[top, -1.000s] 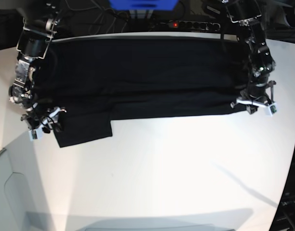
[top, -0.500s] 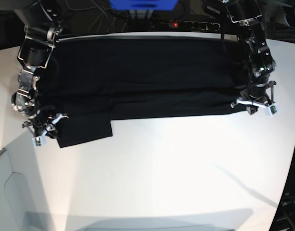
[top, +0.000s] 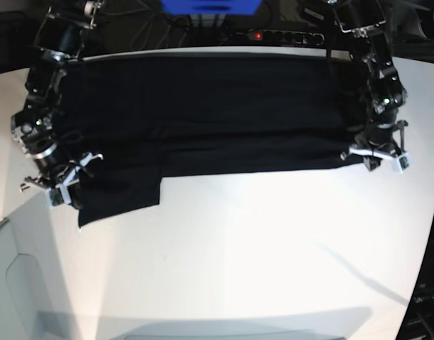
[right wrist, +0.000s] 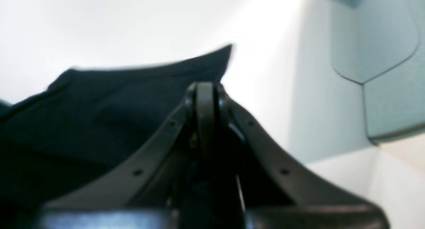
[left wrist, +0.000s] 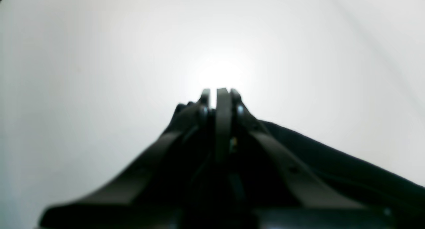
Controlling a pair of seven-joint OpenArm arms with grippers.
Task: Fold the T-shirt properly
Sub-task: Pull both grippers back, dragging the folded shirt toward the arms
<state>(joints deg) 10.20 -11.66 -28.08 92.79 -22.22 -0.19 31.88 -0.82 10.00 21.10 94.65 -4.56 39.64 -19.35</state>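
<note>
From the base view I see the large black short-sleeved fabric T-shirt (top: 203,117) spread wide across the far half of the white tabletop (top: 259,255), its long edge running side to side. One sleeve flap (top: 118,195) hangs nearer to me at the picture's left, drawn up off the table and slightly skewed.

Right end effector (top: 61,185): it sits at the left edge of the base view, right at the outer edge of that sleeve flap. In the right wrist view its two dark fingers (right wrist: 186,122) meet at the tip with no gap, and black cloth (right wrist: 116,99) lies just behind and to the left of them. I read the jaws as closed; it looks pinched on the sleeve edge, though the blur keeps me from seeing fabric between the tips.

Left end effector (top: 376,152): it sits at the picture's right, on the near right corner of the shirt. In the left wrist view the fingers (left wrist: 262,142) are pressed together around a thin strip, and a dark fabric edge (left wrist: 332,162) trails off to the right from the tips. Jaws closed, gripping the shirt's edge there.

A black power strip (top: 274,35) with a red light sits beyond the tabletop's far edge, beside a blue object (top: 210,6).
</note>
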